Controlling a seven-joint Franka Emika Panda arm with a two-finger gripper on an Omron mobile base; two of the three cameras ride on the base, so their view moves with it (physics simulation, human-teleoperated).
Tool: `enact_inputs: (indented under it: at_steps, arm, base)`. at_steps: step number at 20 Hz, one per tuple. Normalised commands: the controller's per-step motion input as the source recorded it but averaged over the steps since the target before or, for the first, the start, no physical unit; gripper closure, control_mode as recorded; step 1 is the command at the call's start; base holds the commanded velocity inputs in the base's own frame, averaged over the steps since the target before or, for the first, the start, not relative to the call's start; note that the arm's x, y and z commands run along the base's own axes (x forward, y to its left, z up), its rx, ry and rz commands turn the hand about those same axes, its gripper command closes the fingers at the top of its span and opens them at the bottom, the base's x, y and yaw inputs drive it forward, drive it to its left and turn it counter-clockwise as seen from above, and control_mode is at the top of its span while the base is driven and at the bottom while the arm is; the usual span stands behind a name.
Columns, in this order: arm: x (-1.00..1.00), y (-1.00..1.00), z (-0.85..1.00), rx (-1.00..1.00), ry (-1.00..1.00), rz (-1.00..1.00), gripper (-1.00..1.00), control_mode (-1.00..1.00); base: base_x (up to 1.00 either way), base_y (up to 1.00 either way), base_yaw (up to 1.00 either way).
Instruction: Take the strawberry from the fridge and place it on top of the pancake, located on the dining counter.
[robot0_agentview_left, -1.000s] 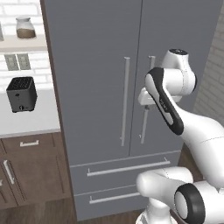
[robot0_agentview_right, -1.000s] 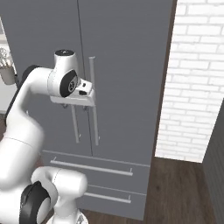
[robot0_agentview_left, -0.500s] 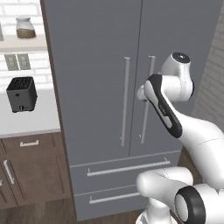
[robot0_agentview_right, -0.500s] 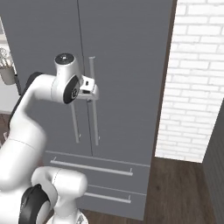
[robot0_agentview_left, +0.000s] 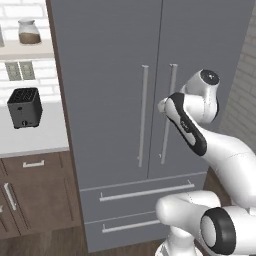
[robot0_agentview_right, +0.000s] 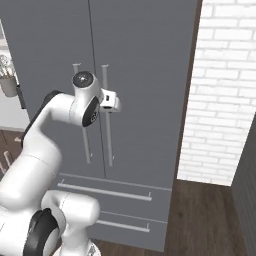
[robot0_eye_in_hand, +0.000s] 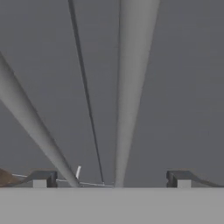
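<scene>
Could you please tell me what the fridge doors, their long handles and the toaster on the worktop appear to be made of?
The fridge doors look like matte grey painted metal: flat and even, with no reflections. The handles seem to be brushed or satin metal, a paler silver with a soft sheen. The toaster looks like black plastic or coated metal, dull with a slotted top; the render leaves this open.

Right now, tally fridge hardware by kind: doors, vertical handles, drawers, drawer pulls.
Fridge, both doors shut:
Doors: 2
Vertical handles: 2, left handle and right handle
Drawers: 2, upper drawer and lower drawer
Drawer pulls: 2
Total: 8
</scene>
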Motion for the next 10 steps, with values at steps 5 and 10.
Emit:
enact_inputs:
  at_steps: [5,10]
  arm:
    - [0.63,-0.02,0.00,0.00,0.00,0.00,-1.00,-1.00]
    - [0.50,0.00,0.00,0.00,-0.01,-0.01,-1.00,-1.00]
  base:
    - [0.00,0.00,0.00]
    - [0.00,0.00,0.00]
